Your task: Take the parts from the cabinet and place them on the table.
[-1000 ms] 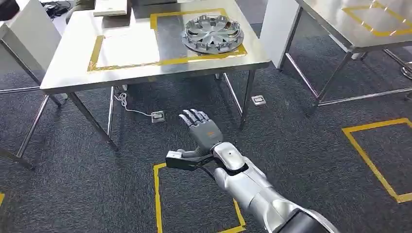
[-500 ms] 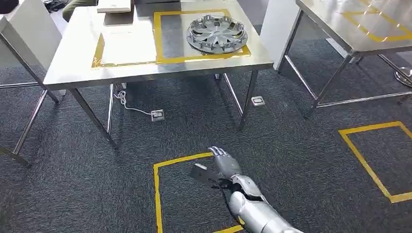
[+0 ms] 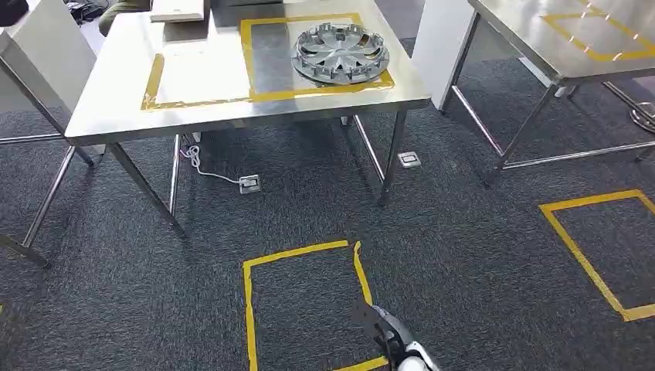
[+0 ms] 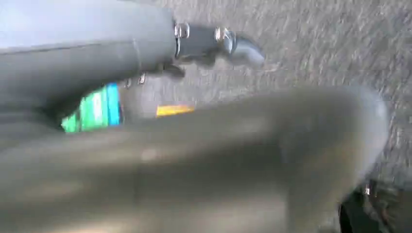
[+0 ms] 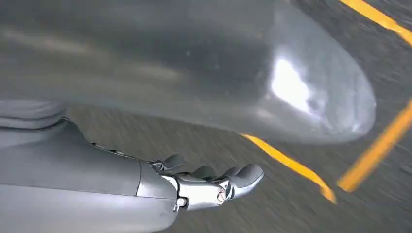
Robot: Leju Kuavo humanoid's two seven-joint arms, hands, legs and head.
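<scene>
The dark grey carpet [image 3: 463, 232] spreads across the whole room, marked with yellow tape squares, one [image 3: 305, 301] close in front of the robot and another [image 3: 602, 247] off to the right. On the far side stands a long steel table [image 3: 116, 108] with its own yellow tape outline, and a second steel table [image 3: 541, 46] sits further right, well apart from the first. The silver wheel cover [image 3: 340, 52] lies flat on the first table towards its right end, inside the taped frame. At the far left edge of that table rests a pale flat box [image 3: 179, 9]. Under the table a white cable [image 3: 205, 166] trails over the carpet to a small floor socket [image 3: 249, 184], and another socket [image 3: 409, 160] lies near the right-hand table leg. The right hand [image 5: 214, 187] hangs low over the carpet near the tape, fingers stretched out with nothing in them, so it is released. The left hand [image 4: 218, 43] is blurred over bare carpet; I cannot tell whether its fingers are spread or curled
</scene>
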